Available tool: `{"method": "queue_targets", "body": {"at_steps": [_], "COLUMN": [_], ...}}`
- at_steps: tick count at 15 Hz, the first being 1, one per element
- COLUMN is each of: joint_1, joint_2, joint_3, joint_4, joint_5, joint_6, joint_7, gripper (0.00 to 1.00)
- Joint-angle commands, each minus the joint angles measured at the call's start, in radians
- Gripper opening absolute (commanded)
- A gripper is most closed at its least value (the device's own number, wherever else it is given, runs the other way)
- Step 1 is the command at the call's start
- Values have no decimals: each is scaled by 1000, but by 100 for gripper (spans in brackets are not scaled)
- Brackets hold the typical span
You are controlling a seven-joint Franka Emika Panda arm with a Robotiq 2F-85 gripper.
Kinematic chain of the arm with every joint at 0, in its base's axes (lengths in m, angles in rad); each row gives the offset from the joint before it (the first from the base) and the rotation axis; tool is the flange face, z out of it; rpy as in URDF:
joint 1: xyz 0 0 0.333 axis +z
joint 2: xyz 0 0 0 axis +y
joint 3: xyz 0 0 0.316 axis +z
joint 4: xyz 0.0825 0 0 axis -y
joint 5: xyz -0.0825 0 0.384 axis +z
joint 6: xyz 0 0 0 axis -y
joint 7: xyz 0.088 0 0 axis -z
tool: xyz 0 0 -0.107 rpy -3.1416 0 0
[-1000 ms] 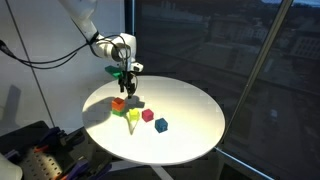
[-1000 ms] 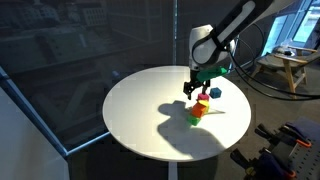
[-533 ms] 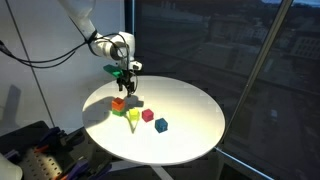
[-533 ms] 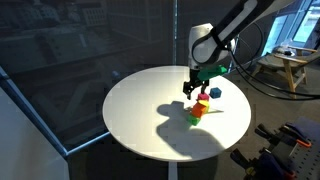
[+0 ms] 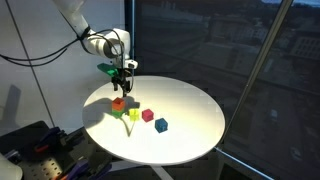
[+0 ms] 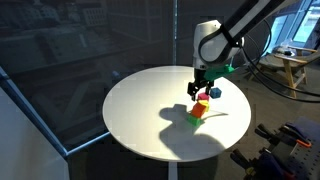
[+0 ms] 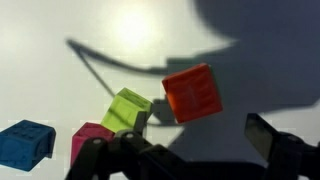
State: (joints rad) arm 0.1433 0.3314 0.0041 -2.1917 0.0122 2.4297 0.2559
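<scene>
My gripper hangs open above the round white table, just over an orange-red block. The orange-red block sits on a green block just beyond the gripper, whose dark fingers are spread with nothing between them. A yellow-green block sits beside it. Further along the row are a magenta block and a blue block.
The table stands by a dark glass wall. Cables hang from the arm and clamps lie on a bench beside it. A wooden armchair and more gear stand beyond the table in an exterior view. The gripper's shadow falls across the tabletop.
The arm has shifted a little sideways, bringing the gripper more directly over the orange-red block. The blocks have not moved and the jaws stay open.
</scene>
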Motion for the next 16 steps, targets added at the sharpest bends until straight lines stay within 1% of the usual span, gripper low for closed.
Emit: {"method": "queue_targets", "body": {"at_steps": [1, 8, 16], "joint_1": [-14, -28, -62], "joint_2": [-67, -77, -59], "joint_3": [18, 37, 52], "joint_4": [-86, -143, -143], "joint_5": [-7, 15, 46], "joint_6": [68, 170, 177], "joint_7": [-44, -114, -178], "gripper": [100, 100, 100]}}
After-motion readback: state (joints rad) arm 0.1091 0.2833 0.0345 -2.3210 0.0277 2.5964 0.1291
